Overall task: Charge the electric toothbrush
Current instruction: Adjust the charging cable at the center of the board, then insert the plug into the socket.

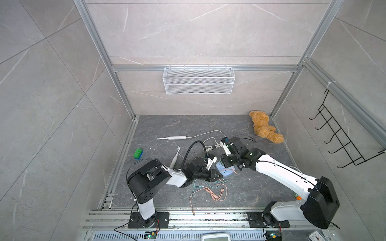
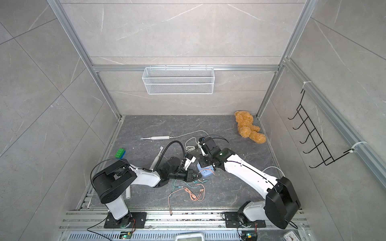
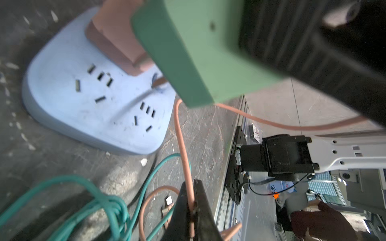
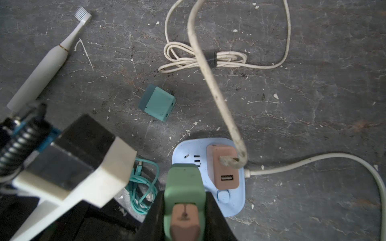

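Left end effector [image 3: 190, 194] is clamped on a limp pink cable [image 3: 179, 129]; right end effector [image 4: 184, 194] grips a green adapter [image 4: 183, 179]. Nearer toothbrush [image 4: 41, 67] lies unheld on the bench [image 4: 292, 104]: light, stiff and slick, I judge, so I'd take its thick handle. Blue strip [image 4: 236, 202] sits close.

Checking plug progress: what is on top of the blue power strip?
A pink adapter sits plugged into the power strip, a white cable in one port. The right hand holds a green adapter over it. Sockets beneath both are hidden.
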